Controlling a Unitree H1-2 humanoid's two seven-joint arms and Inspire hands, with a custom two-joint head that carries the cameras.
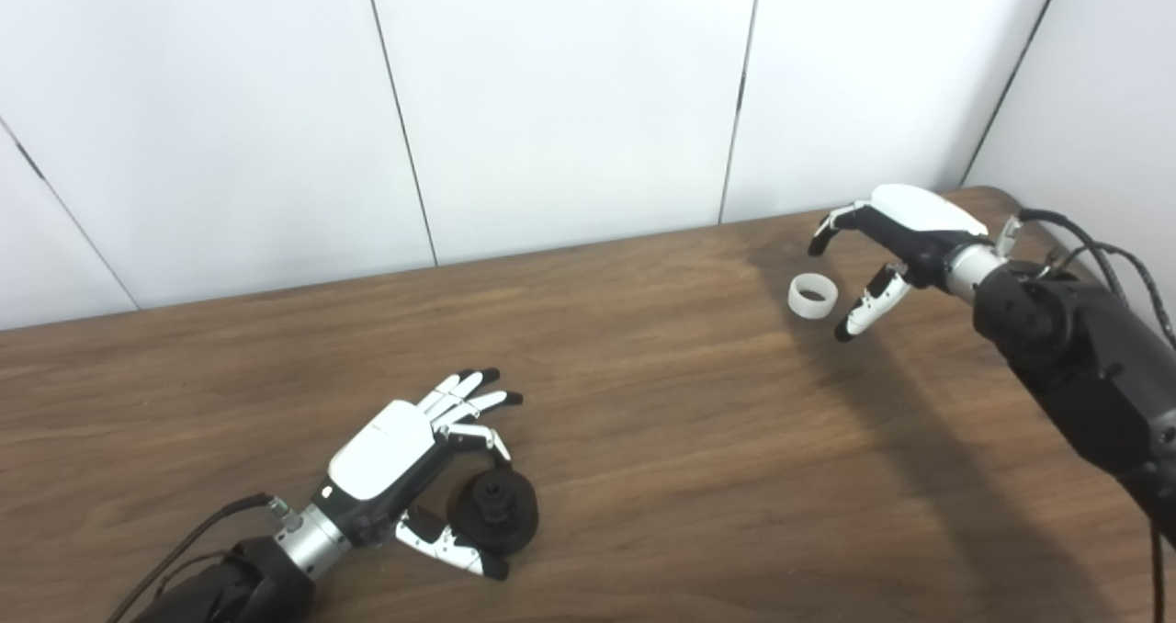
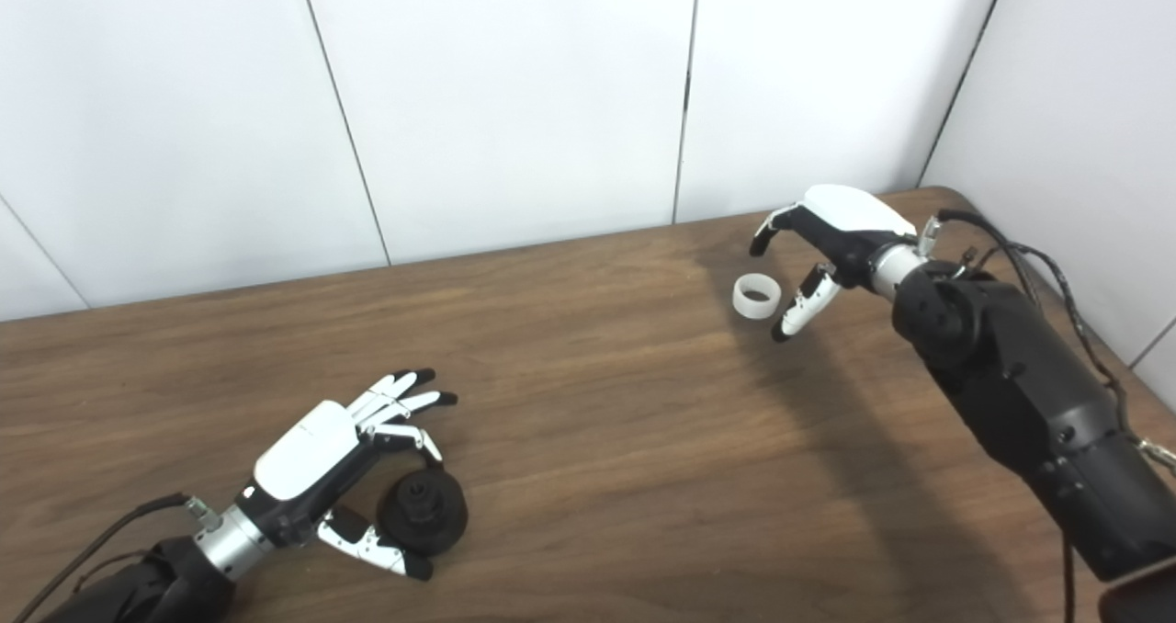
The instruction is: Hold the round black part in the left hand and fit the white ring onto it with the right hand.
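1. While the round black part (image 1: 493,511) lies on the table (image 1: 643,439), the left hand (image 1: 404,458) grips it between thumb and index finger.
2. The white ring (image 1: 813,296) lies far right; the right hand (image 1: 887,246) hovers beside it, fingers wide.
3. Only the right grasp seems pending; that hand must close first.

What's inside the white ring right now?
Nothing: the white ring lies hollow on the table, and only its own shadowed inner wall shows through the opening. The right hand hovers open beside it; the ring's underside is hidden.
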